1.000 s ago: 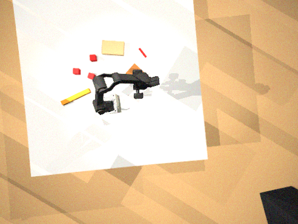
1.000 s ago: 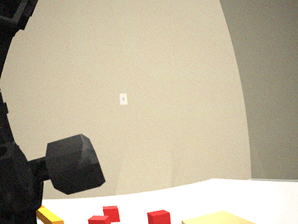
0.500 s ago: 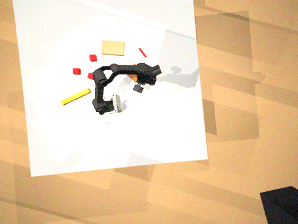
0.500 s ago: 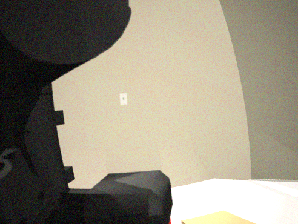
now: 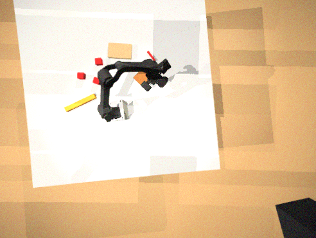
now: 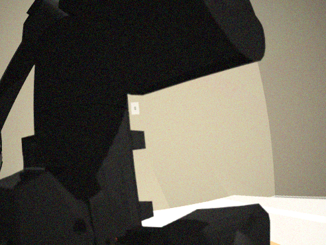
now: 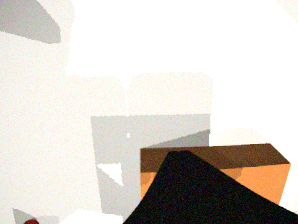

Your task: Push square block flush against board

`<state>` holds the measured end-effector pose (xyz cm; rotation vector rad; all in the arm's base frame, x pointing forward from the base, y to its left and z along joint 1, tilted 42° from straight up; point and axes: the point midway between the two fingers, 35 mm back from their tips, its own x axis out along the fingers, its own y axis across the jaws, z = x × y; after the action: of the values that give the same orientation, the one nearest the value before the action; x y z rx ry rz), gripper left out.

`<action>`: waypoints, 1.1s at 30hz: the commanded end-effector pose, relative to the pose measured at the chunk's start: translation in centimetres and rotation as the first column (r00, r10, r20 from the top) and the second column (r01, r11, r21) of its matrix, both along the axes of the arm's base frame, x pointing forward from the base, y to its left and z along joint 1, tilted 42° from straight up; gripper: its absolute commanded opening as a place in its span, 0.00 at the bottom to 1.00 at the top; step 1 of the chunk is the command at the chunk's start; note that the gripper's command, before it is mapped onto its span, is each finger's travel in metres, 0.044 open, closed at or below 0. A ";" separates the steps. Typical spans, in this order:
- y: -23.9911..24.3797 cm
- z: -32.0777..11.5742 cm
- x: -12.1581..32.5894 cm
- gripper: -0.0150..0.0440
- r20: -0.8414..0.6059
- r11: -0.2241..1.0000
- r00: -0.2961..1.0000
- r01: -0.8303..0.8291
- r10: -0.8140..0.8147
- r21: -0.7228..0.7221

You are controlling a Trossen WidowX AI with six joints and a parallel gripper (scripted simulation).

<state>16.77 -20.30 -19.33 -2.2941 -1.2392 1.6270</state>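
The square block (image 5: 140,78) (image 7: 267,177) is orange; in the top view the arm covers its right part. In the wrist view its dark side faces up the picture. The board (image 5: 119,51) is a tan rectangle up and to the left of the block, with a gap between them. The block is turned at an angle to the board. My gripper (image 7: 179,152) is shut and empty, its fingertips overlapping the block in the wrist view. Whether they touch it cannot be told. In the top view the fingertips are hidden by the arm. The exterior view is mostly blocked by the arm.
Red cubes (image 5: 98,61) (image 5: 81,76) (image 5: 96,80) lie left of the block, the last close to the arm. A yellow bar (image 5: 80,103) lies at the lower left. A thin red stick (image 5: 151,55) lies above the block, right of the board.
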 end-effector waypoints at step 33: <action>3.9 -3.3 2.8 0.25 -0.008 1.000 1.000 0.011 -0.011 -0.006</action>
<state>19.19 -16.50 -22.86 -2.2907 -1.2239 1.6402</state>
